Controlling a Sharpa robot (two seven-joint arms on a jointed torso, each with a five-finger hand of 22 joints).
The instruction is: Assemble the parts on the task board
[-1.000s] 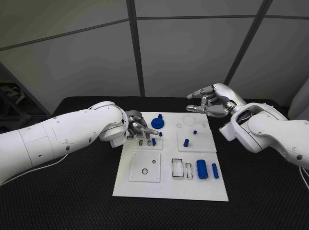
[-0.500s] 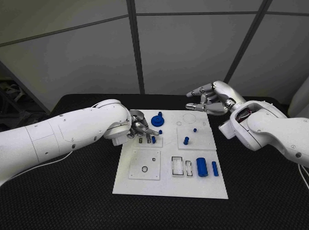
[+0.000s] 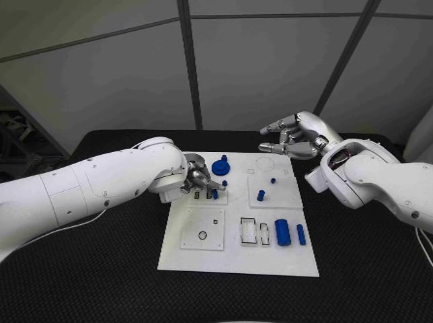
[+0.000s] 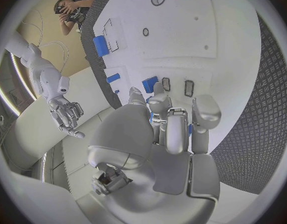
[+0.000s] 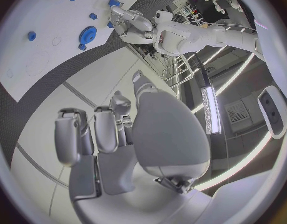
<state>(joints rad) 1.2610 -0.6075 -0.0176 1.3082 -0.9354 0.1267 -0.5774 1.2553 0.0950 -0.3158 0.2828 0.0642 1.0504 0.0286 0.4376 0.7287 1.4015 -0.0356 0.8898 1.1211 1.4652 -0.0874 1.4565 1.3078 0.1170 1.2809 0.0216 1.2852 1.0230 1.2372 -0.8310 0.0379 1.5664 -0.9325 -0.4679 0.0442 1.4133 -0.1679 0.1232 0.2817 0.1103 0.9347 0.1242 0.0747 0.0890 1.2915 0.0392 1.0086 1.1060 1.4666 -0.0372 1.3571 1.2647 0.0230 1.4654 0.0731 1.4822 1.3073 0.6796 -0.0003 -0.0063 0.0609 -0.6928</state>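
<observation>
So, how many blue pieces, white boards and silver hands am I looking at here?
Blue parts: 8 I can make out in the head view; the left hand may hide more
White task board: 1
Silver hands: 2, counting the right hand
Total: 11

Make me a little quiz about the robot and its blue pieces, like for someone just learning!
1. True or false: the right robot hand holds a blue part.
2. Where does the big blue cylinder lie? A: on the task board, near its right edge. B: on the black table, off the board. C: inside the left robot hand.
3. Fill the gap: the blue gear sits on the board right beside the ___ robot hand.

Key: 1 false, that hand has nothing in it. 2 A. 3 left.
</observation>
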